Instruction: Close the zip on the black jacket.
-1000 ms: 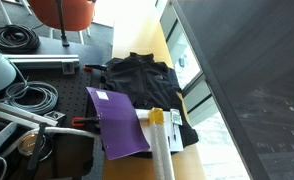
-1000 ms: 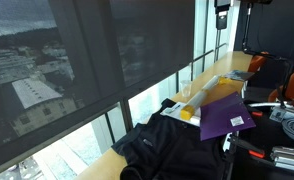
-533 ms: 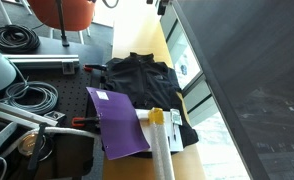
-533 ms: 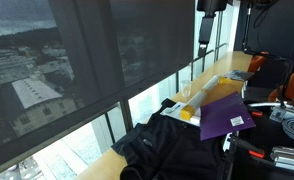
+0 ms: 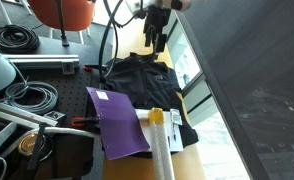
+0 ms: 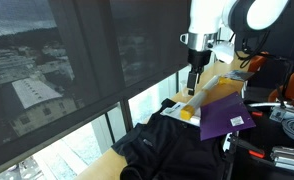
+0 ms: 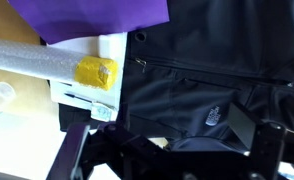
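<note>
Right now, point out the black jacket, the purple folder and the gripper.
black jacket (image 5: 137,78), in an exterior view, chest fabric.
purple folder (image 5: 117,123), in an exterior view, cover's middle.
gripper (image 5: 155,46), in an exterior view, between the jaws.

White rounded arm (image 6: 207,18), black tool (image 6: 193,88)

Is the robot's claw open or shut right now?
Open. In the wrist view the gripper has its two fingers far apart above the jacket, holding nothing.
</note>
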Robot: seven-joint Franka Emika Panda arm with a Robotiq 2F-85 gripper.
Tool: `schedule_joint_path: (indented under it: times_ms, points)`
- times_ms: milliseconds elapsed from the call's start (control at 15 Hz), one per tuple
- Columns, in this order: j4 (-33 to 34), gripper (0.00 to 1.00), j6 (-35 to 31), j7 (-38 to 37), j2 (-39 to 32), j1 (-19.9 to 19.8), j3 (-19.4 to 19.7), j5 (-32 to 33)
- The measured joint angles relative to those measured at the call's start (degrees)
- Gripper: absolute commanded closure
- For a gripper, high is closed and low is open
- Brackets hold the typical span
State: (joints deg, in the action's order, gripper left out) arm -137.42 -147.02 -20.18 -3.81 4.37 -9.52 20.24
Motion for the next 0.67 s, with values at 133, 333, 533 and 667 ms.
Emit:
schedule_joint_path:
  times_ms: [133,333,533,667]
  points:
    - [2.28,0.0,-1.5,-0.4,-4.87,0.12,1.92,0.75]
    - [5.55,0.0,-4.69,-0.03,-11.59,1.02,4.93,1.0]
    - [8.13,0.0,-8.5,2.22,-18.07,2.36,7.36,0.98]
    - [9.85,0.0,-10.17,3.4,-21.91,3.29,8.56,0.9]
